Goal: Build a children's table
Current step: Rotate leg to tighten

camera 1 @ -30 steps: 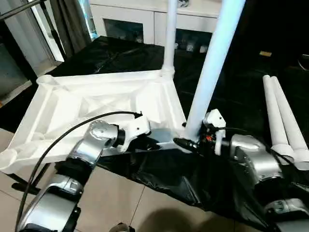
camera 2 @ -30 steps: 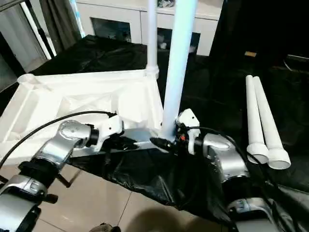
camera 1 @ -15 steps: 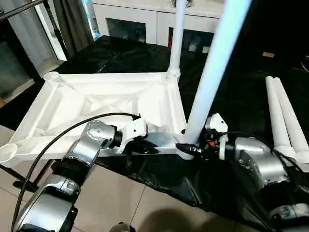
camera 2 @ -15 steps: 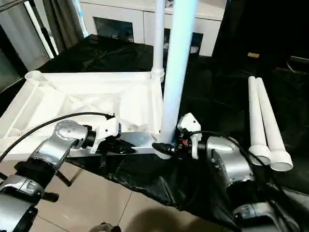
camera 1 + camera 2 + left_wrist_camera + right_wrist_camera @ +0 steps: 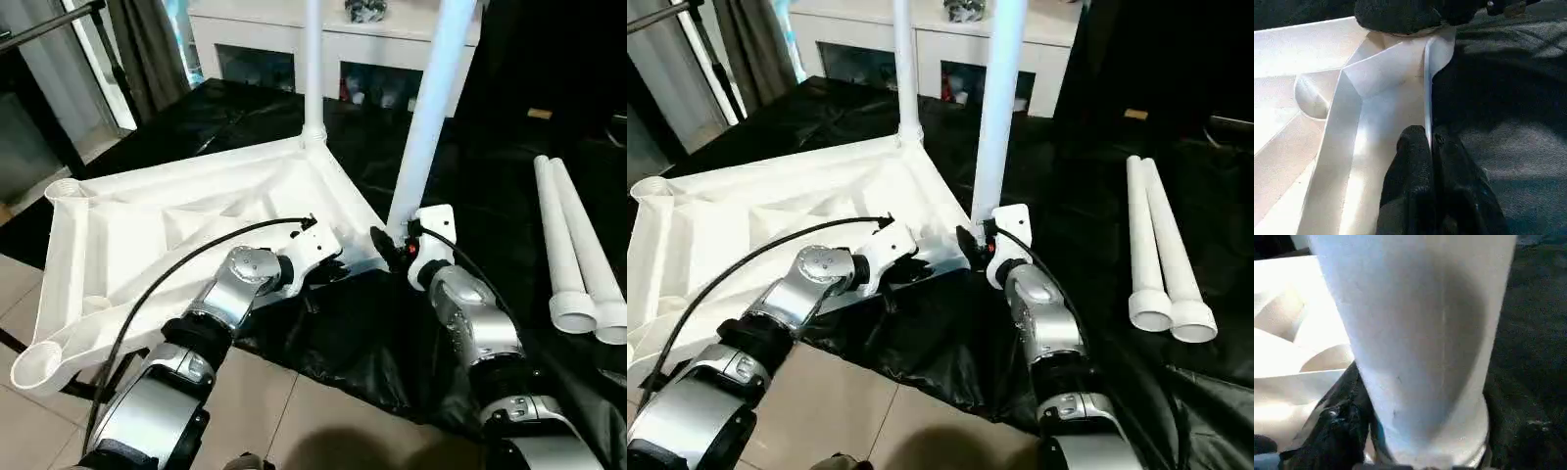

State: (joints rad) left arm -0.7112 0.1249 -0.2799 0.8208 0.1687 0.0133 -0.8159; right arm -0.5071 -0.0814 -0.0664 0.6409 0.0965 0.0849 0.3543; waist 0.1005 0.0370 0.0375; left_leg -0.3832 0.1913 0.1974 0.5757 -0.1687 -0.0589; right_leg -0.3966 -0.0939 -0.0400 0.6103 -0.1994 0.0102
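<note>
Your left end effector (image 5: 1431,147) is clenched on the thin near rim of the upturned tabletop (image 5: 176,220), which fills the centre-left of the head view on black sheeting (image 5: 372,343). Your right end effector (image 5: 390,245) grasps the base of an upright leg (image 5: 431,108) at the tabletop's near corner, with another leg (image 5: 313,69) standing behind it. You have open sheeting between that corner and the two spare legs (image 5: 573,245) lying at right; no writing is legible.

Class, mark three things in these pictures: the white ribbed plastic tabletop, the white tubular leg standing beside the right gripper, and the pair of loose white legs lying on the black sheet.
White ribbed plastic tabletop (image 5: 147,220): left eye view, ribbed underside.
Standing white tubular leg (image 5: 427,117): left eye view, mid-shaft.
Loose white legs (image 5: 1151,235): right eye view, shaft of one leg.
</note>
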